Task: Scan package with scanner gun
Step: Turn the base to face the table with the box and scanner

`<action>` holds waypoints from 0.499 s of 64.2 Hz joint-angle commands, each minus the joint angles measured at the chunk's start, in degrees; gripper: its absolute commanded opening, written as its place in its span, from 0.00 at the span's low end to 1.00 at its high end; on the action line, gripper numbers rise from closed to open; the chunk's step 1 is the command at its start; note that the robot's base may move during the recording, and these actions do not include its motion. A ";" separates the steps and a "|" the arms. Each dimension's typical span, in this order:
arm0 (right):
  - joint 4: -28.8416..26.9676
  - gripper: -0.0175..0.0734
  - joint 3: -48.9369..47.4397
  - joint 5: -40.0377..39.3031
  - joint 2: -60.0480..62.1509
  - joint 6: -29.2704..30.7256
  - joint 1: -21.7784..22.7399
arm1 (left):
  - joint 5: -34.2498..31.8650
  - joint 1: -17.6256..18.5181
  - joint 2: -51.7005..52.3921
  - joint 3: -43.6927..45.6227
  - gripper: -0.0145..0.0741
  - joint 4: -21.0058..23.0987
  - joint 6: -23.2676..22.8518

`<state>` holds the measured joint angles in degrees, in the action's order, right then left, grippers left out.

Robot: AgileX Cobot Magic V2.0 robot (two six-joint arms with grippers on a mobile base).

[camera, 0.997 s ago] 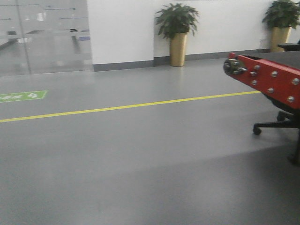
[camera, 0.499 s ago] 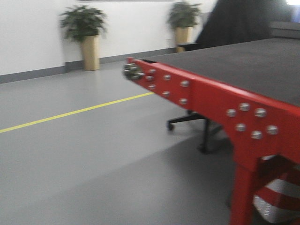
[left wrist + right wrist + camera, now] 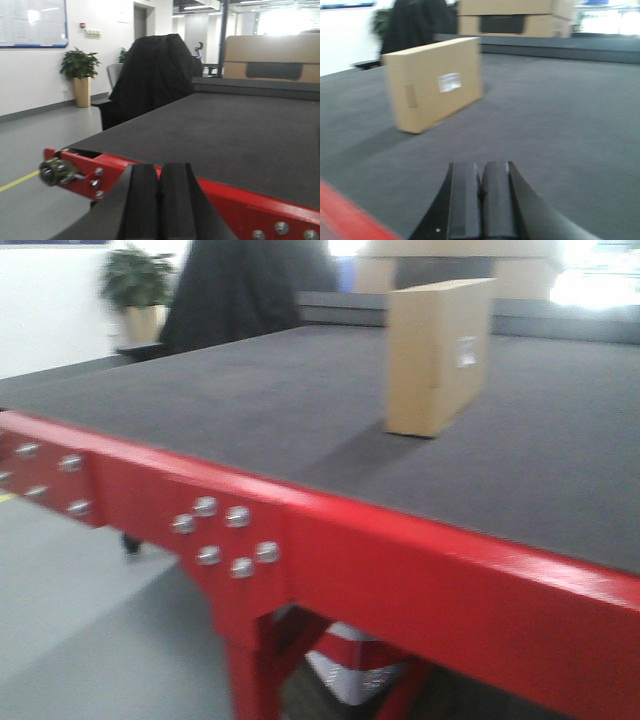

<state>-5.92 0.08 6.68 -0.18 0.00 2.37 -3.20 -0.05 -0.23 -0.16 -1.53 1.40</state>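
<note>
package (image 3: 440,355) stands upright on the dark grey table top (image 3: 250,410), alone and well back from the near edge. in the right wrist view it is a plain brown box (image 3: 437,82) with a small white label (image 3: 449,82) on its broad side and, nearer the left end, what looks like a narrow slot (image 3: 410,95) – the picture is too blurred to be sure.

right gripper (image 3: 480,167) hangs low over the table, short of the package and apart from it, its two black fingers pressed together with nothing between them. left gripper (image 3: 160,172) sits outside the table's near corner – its fingers also closed flat against each other, holding nothing.

red frame (image 3: 400,570) edges the table, with a cluster of silver bolts (image 3: 222,537) on its front. stacked cardboard boxes (image 3: 272,60) with a dark panel rise behind the far edge. off to the left a black jacket (image 3: 152,75) drapes over a chair, and a potted plant (image 3: 79,75) stands by the white wall.
</note>
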 commanded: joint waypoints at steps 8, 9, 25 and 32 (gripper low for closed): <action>0.03 0.02 -0.08 -1.20 0.18 0.00 -0.13 | -0.89 0.38 0.23 0.16 0.04 0.09 -0.41; 0.03 0.02 -0.08 -1.20 0.18 0.00 -0.13 | -0.89 0.38 0.23 0.16 0.04 0.09 -0.41; 0.03 0.02 -0.08 -1.20 0.18 0.00 -0.13 | -0.89 0.38 0.23 0.16 0.04 0.09 -0.41; 0.03 0.02 -0.08 -1.20 0.18 0.00 -0.13 | -0.89 0.38 0.23 0.16 0.04 0.09 -0.41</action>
<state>-5.92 0.08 6.68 -0.18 0.00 2.37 -3.20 -0.05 -0.23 -0.16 -1.53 1.40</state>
